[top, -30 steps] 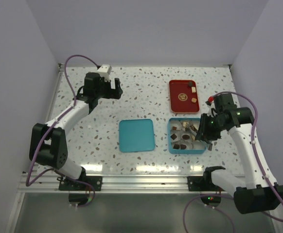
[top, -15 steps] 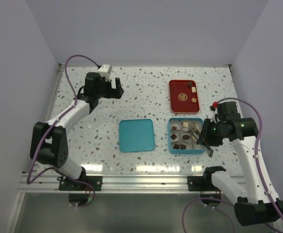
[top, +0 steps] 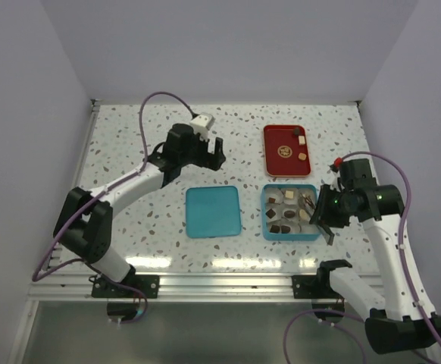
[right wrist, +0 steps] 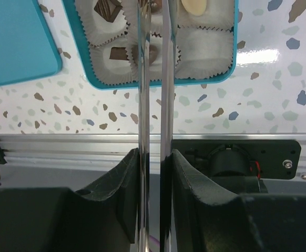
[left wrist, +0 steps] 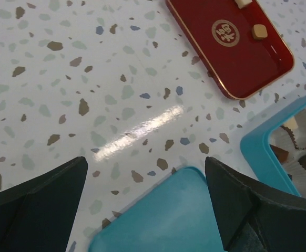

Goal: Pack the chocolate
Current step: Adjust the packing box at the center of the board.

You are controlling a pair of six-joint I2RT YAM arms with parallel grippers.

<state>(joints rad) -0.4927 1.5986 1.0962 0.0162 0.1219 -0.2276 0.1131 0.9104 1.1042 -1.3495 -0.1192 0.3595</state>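
Observation:
The teal box (top: 267, 214) holds several chocolates in white paper cups; the right wrist view shows a dark brown piece (right wrist: 119, 53) and a cream piece (right wrist: 196, 6) in it. Three more chocolates lie on the red tray (top: 276, 138), among them a light brown one (top: 302, 157), also in the left wrist view (left wrist: 258, 31). My right gripper (top: 323, 220) is shut on metal tongs (right wrist: 144, 79), whose blades reach over the box's right part. My left gripper (top: 209, 152) is open and empty, above the table beyond the far edge of the teal lid (top: 213, 211).
The lid lies flat to the left of the box, and shows in the left wrist view (left wrist: 163, 220). The red tray has a round gold emblem (left wrist: 224, 33). The metal rail (right wrist: 63, 142) runs along the table's near edge. White walls close in the left, back and right.
My left arm has swung from the back left toward the middle, to above the table beyond the lid's far edge. My right gripper with the tongs drew back slightly to the right.

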